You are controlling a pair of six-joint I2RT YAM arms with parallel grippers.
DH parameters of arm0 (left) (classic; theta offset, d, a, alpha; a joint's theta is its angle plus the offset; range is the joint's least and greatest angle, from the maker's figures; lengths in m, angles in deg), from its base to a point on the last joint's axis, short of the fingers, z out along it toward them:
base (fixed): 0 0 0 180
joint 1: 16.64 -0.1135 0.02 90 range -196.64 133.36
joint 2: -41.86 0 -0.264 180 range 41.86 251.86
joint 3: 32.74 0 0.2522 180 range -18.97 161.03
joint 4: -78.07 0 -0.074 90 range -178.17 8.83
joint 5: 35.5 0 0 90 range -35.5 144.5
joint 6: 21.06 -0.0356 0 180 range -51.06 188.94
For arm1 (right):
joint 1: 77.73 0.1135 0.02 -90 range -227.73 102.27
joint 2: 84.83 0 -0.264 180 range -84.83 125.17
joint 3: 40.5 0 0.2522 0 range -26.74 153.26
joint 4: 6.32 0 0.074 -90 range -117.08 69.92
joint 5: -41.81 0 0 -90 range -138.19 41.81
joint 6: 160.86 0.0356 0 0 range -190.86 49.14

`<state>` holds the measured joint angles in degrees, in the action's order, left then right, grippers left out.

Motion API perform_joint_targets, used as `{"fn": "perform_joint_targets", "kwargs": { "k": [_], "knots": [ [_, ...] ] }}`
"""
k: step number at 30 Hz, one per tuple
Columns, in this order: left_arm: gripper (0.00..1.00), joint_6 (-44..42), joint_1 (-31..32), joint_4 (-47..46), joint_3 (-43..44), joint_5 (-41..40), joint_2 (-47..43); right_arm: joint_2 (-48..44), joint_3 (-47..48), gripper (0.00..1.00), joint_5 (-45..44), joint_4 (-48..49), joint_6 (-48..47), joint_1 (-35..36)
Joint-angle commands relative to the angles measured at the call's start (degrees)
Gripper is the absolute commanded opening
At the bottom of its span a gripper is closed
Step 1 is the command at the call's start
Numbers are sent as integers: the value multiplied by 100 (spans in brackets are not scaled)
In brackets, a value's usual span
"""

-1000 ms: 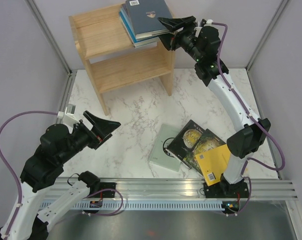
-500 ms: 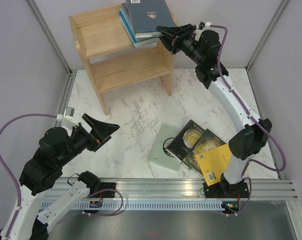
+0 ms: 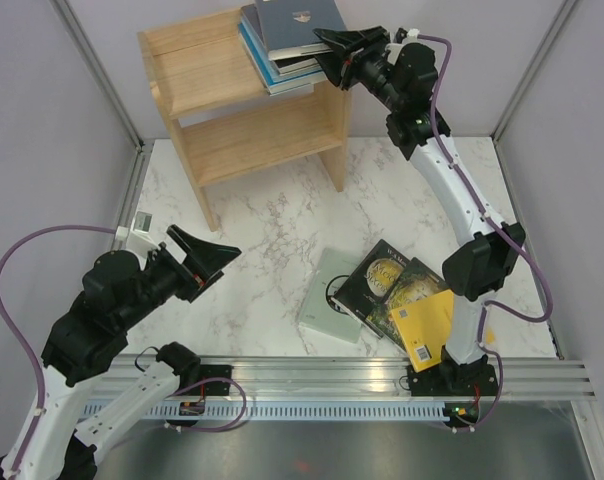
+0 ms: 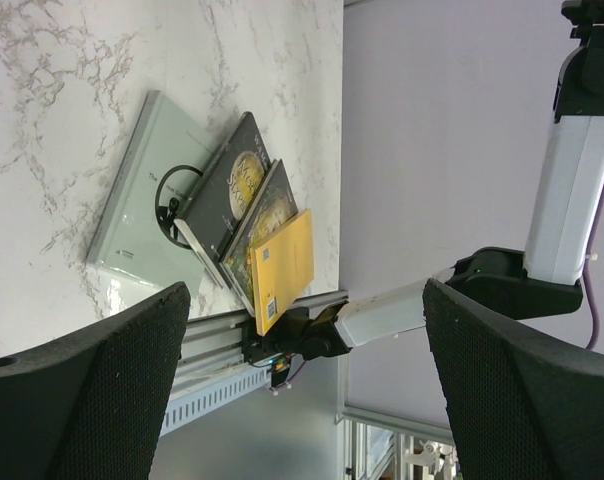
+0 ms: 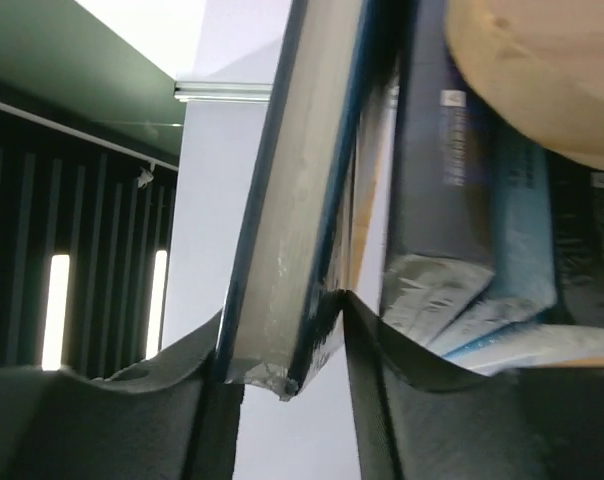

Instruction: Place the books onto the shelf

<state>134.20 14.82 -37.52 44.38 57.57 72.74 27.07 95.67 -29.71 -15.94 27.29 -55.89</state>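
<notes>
Your right gripper (image 3: 325,44) pinched navy book (image 3: 294,20) atop stack (image 3: 282,78) on wooden shelf (image 3: 192,75); your left gripper (image 3: 210,256) gaped wide over table (image 3: 282,215)

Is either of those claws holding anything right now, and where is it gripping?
The right gripper pinches the top book on the shelf by one corner. The left gripper is open and holds nothing.

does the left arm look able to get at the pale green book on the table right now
Probably yes: the left tool hangs open over the table, nothing between it and the pale green book; a black book covers only its far edge.
</notes>
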Motion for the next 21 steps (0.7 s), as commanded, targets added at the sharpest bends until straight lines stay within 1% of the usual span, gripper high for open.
{"fn": "perform_joint_targets", "kwargs": {
  "k": [1,4,5,12,17,21],
  "knots": [
    [100,66,-35,-38,90,-219,24,95,468,48,15,412,178,-84],
    [100,93,-35,-29,55,-263,-37,-1,293,67,138,421,161,-154],
    [100,101,-35,-12,20,-281,-64,-114,214,69,208,429,152,-198],
    [100,154,-35,-12,-7,-237,15,-704,-857,72,655,728,143,-409],
    [100,128,-35,-20,37,-123,243,-906,-1254,72,1104,799,143,-479],
    [100,128,-35,-47,46,-52,375,-1047,-1500,70,1202,799,82,-488]
  ]
}}
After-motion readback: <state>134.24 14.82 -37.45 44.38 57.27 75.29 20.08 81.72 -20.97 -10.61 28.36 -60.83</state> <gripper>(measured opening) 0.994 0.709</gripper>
